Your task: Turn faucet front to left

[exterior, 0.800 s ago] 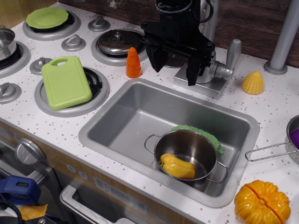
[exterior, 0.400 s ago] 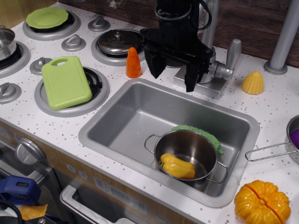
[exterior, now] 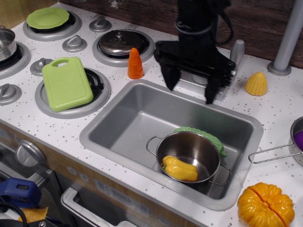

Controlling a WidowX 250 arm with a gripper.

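Observation:
The faucet [exterior: 236, 51] stands behind the sink's far rim. Only its paddle lever and a strip of its base plate [exterior: 193, 81] show; the black arm hides its body and spout. My black gripper [exterior: 190, 86] hangs in front of the faucet, above the sink's far edge. Its two fingers are spread wide, the left fingertip [exterior: 170, 81] and the right fingertip [exterior: 209, 94] pointing down. Nothing is held between them.
The grey sink [exterior: 123, 118] holds a steel pot [exterior: 208, 144] with a yellow pepper [exterior: 179, 169] and a green piece [exterior: 203, 134] at its rim. An orange carrot [exterior: 135, 64], yellow corn [exterior: 256, 83], grey pole [exterior: 289, 38], pumpkin [exterior: 265, 204], green cutting board [exterior: 66, 82] and lidded pan [exterior: 118, 42] surround it.
The gripper has moved right and slightly toward the sink, still open; it now covers the faucet's body, which showed beside it before. Nothing else moved.

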